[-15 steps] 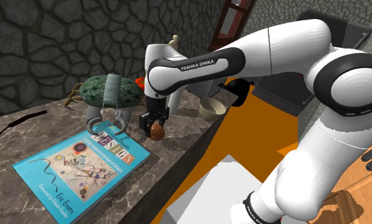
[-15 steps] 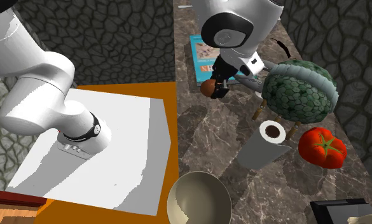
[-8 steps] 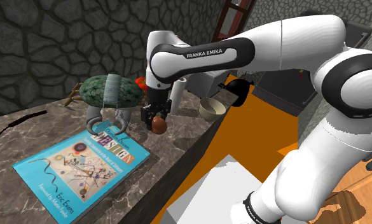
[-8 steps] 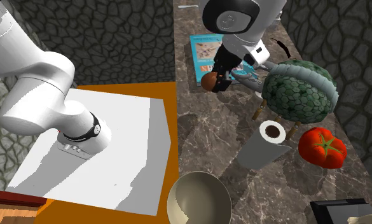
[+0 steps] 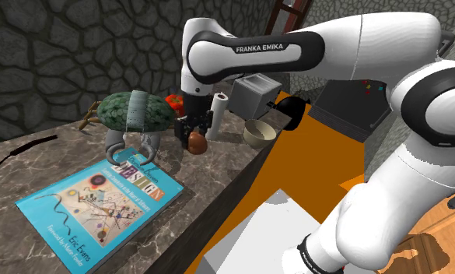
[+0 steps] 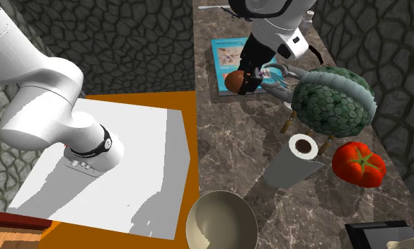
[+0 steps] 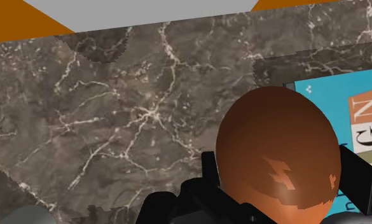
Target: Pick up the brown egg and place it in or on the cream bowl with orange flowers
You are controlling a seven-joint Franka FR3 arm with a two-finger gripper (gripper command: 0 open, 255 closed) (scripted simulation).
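brown egg (image 5: 196, 142) clamped in the all-black two-finger gripper (image 5: 192, 138), up off the dark marble counter (image 7: 114, 114)

the egg is smooth, glossy and oval, pinched between the two fingers just off the corner of a flat blue book (image 5: 101, 198). the counter is grey-brown stone with thin white veins. the white arm's forearm runs high and level, and its wrist bends downward over the counter. the round cream bowl (image 5: 257, 138), plain inside, stands well apart near the counter's edge, beyond a white paper roll (image 5: 217, 115). a green scaly dome (image 5: 132, 111) sits near the gripper.
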